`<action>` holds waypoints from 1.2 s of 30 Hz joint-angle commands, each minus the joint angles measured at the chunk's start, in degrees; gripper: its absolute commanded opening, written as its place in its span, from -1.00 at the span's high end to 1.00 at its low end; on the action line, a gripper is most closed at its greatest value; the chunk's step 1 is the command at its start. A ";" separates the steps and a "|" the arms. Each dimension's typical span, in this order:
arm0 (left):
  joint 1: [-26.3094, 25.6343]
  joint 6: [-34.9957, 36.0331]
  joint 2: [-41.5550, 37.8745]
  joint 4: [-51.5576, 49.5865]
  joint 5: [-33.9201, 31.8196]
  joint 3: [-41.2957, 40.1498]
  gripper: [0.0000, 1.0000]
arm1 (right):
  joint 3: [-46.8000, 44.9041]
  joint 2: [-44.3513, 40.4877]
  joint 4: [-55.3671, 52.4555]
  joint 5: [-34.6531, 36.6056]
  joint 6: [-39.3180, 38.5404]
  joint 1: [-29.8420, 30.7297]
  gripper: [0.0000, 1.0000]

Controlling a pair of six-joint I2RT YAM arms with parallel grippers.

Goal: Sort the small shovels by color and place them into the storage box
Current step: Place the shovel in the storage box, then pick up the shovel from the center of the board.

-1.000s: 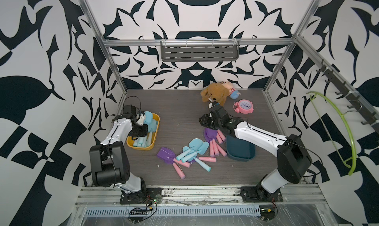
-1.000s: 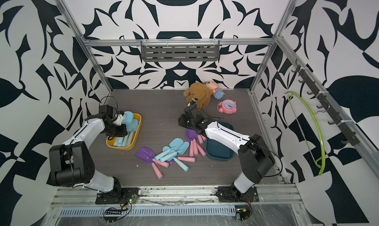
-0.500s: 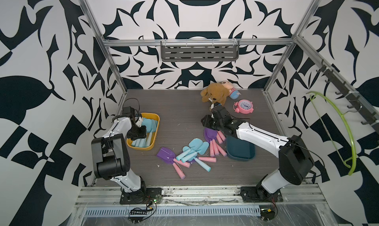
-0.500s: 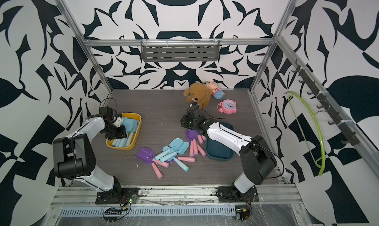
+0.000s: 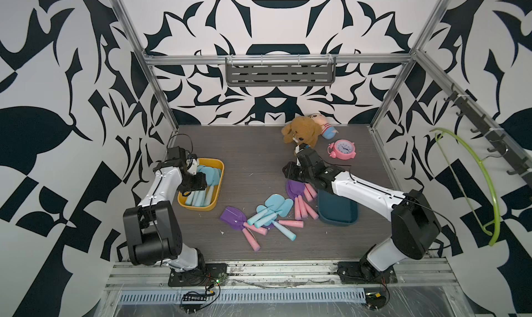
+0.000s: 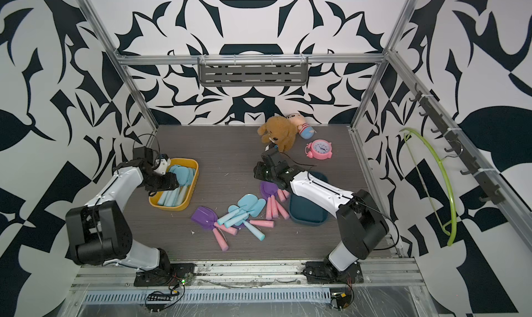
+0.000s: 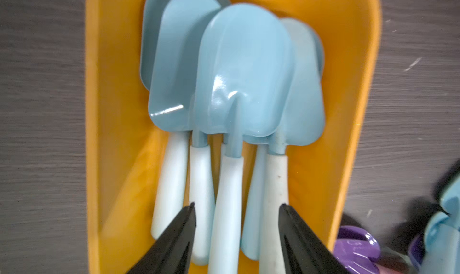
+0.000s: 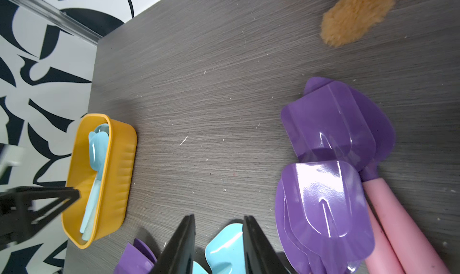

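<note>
Left hand (image 7: 236,205) has opened up, now spread, pinching nothing. Table (image 5: 253,151) carries the yellow box (image 5: 198,206) holding blue shovels (image 7: 244,73), plus a mixed pile (image 5: 272,212). Right hand (image 8: 219,216) part-spread, empty, above it; overlapping handles could drag a wrong colour along.

The grey wood-grain table (image 5: 253,157) carries a yellow box (image 5: 197,208) near its left edge and a dark blue tray (image 5: 338,212) toward the right. Between them lie loose blue shovels (image 5: 275,206) and purple shovels (image 5: 295,188), partly overlapping. At the back sit a plush dog (image 5: 302,132), a small doll (image 5: 326,128) and a pink alarm clock (image 5: 342,149).
</note>
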 commanded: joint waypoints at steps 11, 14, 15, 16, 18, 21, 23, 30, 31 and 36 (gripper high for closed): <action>-8.54 10.35 -6.71 -3.40 21.46 -0.12 -0.26 | 6.11 -3.88 -11.85 -7.03 -15.36 -0.15 0.28; -17.48 12.99 -4.71 -6.56 17.17 1.95 -0.25 | 5.32 -4.11 -11.72 -7.22 -14.11 -0.12 0.28; -19.97 13.43 -3.97 -7.13 16.27 2.43 -0.24 | 5.01 -4.18 -11.66 -7.39 -13.62 -0.12 0.28; -23.62 14.08 -3.00 -7.70 15.33 2.87 -0.22 | 4.64 -4.24 -11.74 -7.61 -13.09 -0.12 0.28; -29.85 14.42 -0.57 -8.46 13.00 3.75 -0.20 | 3.60 -4.77 -11.11 -7.95 -11.70 -0.14 0.29; -38.35 14.06 4.59 -9.50 9.49 5.96 -0.18 | 1.20 -6.33 -10.14 -6.86 -10.31 -0.10 0.29; -42.97 13.17 8.76 -9.90 7.24 7.92 -0.17 | 0.51 -7.02 -10.70 -5.96 -10.04 -0.13 0.29; -48.37 9.65 18.18 -9.24 7.82 10.63 -0.13 | -0.56 -8.50 -11.73 -5.00 -10.11 -0.13 0.29; -48.74 9.60 18.74 -9.03 7.18 10.65 -0.13 | -0.56 -8.52 -11.82 -4.84 -10.26 -0.10 0.28; -49.13 9.11 20.31 -8.16 3.92 10.40 -0.08 | -0.84 -8.10 -11.75 -4.65 -10.54 -0.10 0.29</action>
